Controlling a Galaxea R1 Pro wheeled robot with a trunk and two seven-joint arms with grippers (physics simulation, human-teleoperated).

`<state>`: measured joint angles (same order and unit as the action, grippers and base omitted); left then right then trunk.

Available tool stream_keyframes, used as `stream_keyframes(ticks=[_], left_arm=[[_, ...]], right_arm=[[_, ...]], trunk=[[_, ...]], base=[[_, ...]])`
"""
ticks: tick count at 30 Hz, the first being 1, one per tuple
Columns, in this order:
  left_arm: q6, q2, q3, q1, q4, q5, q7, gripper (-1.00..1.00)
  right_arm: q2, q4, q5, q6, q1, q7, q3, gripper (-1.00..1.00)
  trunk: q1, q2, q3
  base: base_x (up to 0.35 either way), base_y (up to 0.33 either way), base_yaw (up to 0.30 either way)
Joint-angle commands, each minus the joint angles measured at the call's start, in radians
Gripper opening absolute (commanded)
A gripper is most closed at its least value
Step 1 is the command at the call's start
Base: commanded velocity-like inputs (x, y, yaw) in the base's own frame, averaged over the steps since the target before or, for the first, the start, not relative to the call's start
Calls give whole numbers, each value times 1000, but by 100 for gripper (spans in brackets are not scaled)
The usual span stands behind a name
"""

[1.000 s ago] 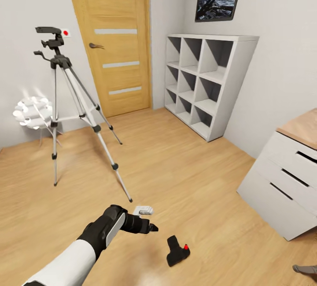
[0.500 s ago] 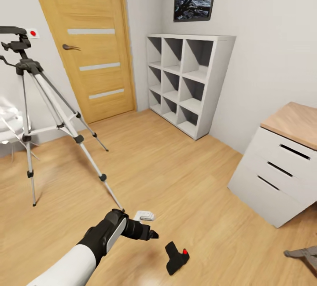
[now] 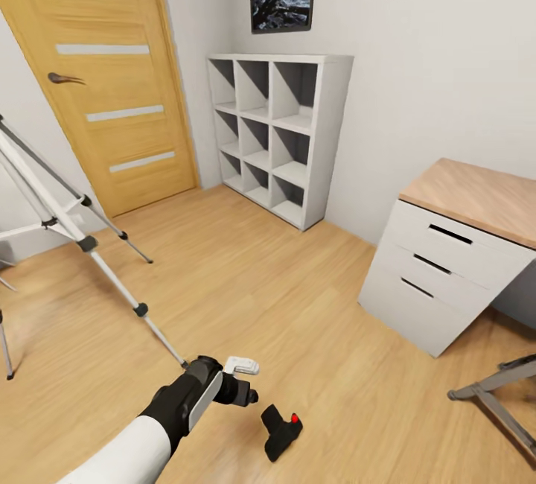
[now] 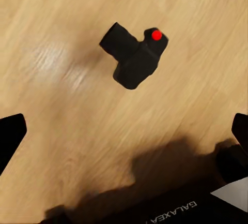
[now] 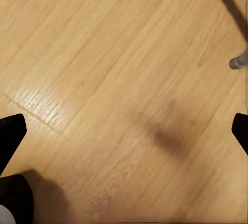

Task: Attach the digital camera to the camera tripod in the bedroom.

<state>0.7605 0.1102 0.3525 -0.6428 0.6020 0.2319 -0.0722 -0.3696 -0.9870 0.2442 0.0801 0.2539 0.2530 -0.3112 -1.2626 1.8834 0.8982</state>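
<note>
The digital camera (image 3: 281,430) lies on the light wood floor (image 3: 283,298), apart from every other object, its red button (image 3: 295,418) facing up; judged from this, it has not yet been picked up and the attachment step is not begun. The left gripper (image 3: 247,382) hangs just beside the camera and above the floor, not touching it. In the left wrist view the camera (image 4: 134,57) sits ahead of the gripper, between the lines of the two dark fingertips (image 4: 10,136) seen at the frame's edges, which stand wide apart: the tool is spread and holds nothing. This placement reads as a lining-up for a grasp from above, the wide spread leaving room for the boxy body. The camera tripod (image 3: 82,238) stands near the wooden door (image 3: 97,74), well apart from the camera; its legs show in the head view but its head is cut off by the frame, so the mount cannot be inspected. One tripod foot (image 3: 181,362) rests on the floor close to the left arm, a likely snag point. In the right wrist view the right gripper's fingertips (image 5: 11,133) also stand spread over bare floor, holding nothing. A white cube shelf (image 3: 279,134) and a white drawer unit (image 3: 439,283) stand along the wall, clear of the work.
</note>
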Motion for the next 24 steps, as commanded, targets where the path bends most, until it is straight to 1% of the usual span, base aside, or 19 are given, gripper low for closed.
stream_keyframes(ticks=[1,2,4,6,8,9,10,12,15,20,24], left_arm=[[3,0,3,-1,1,3,1,100],[-6,8,9,1,1,3,36,100],[-37,21,38,4,2,3,104,100],[-72,29,84,6,2,4,154,100],[-109,33,134,7,0,7,188,100],[-109,33,134,7,0,7,188,100],[-126,34,155,8,-1,8,200,100],[-161,34,186,9,-8,10,217,100],[-223,32,212,10,-43,13,226,100],[-366,31,231,11,-142,14,216,100],[-431,26,236,25,-188,14,173,100]], right_arm=[[0,-2,10,8,1,5,-2,100],[0,-2,10,8,1,5,-1,100],[0,-2,11,6,1,5,0,100],[1,-2,11,5,1,5,1,100],[1,-2,12,4,1,6,1,100],[1,-2,12,4,1,6,1,100],[1,-3,12,3,1,6,1,100],[1,-6,11,1,1,5,2,100],[2,-11,11,0,2,5,2,100],[3,-17,11,0,2,4,1,100],[4,-19,11,1,2,3,1,100]], trunk=[[-4,8,4],[-8,15,7],[-15,29,13],[-23,43,20],[-31,57,26],[-35,64,29],[-38,71,32],[-46,85,38],[-58,106,48],[-77,141,63],[-92,169,76]], base=[[1,2,-277],[1,2,-277],[1,1,-277],[1,1,-277],[0,1,-277],[0,0,-277],[0,0,-277],[0,0,-277],[0,0,-277],[0,0,-277],[0,0,-277]])
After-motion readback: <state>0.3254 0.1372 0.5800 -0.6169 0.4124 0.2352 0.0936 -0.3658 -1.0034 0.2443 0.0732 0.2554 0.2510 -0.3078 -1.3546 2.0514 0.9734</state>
